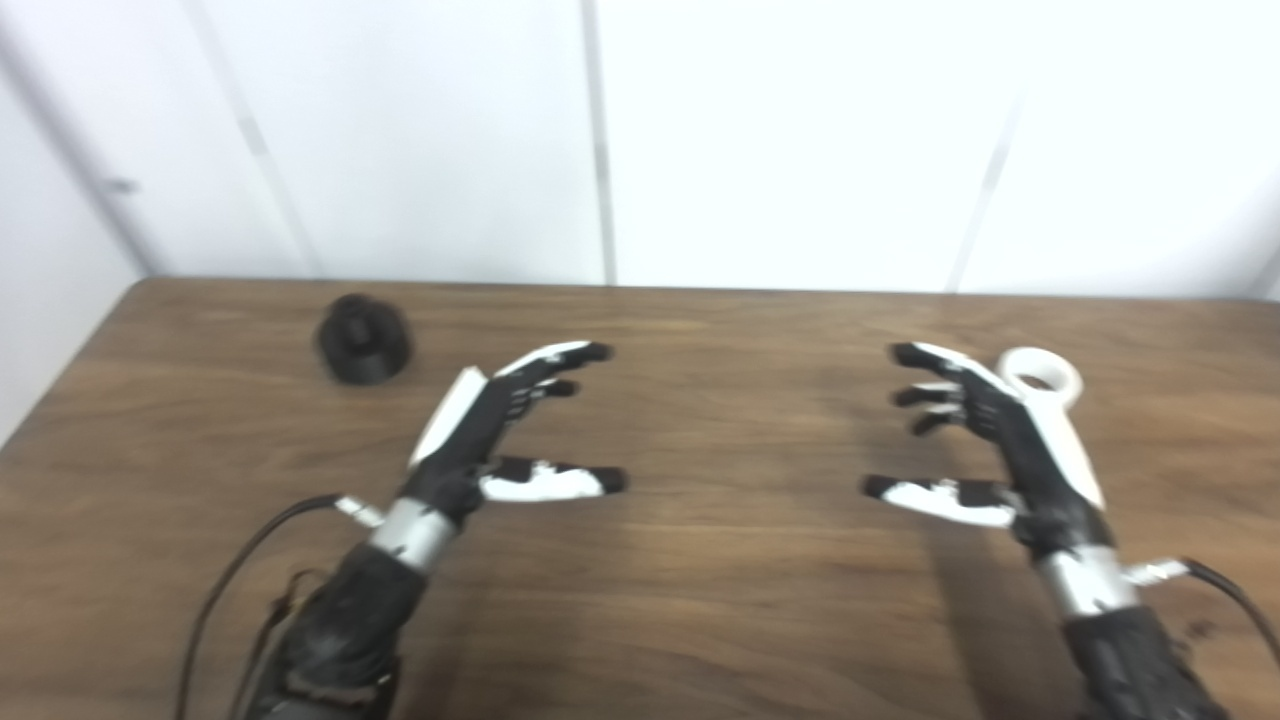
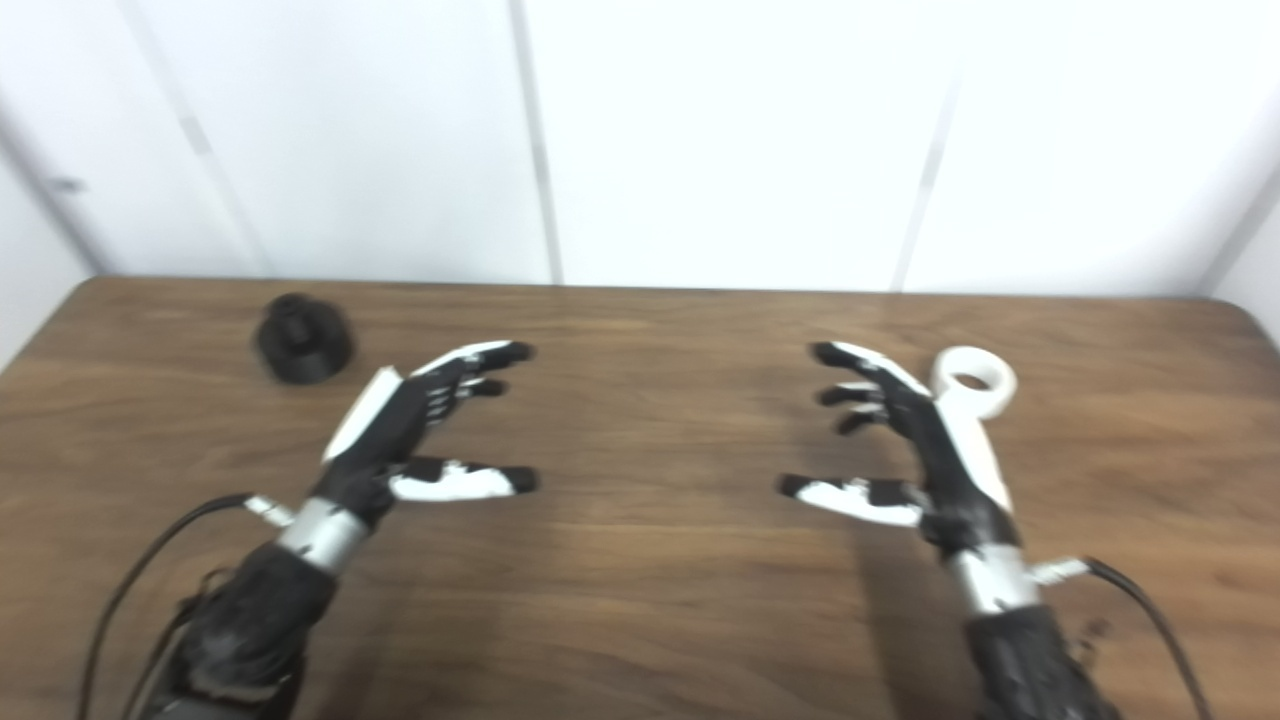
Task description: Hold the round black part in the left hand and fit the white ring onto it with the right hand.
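Both hands are just hovering over the wooden table (image 1: pixel 640 600), palms facing each other, and neither has grabbed anything. The left hand (image 1: pixel 490 430) is spread with fingers apart, holding nothing, and the round black part (image 1: pixel 363 340) sits on the table up near the far left corner, a bit beyond and left of that hand. The right hand (image 1: pixel 985 440) is likewise spread and empty (the frames are a bit blurry), with the white ring (image 1: pixel 1043 375) lying flat on the table just behind it.
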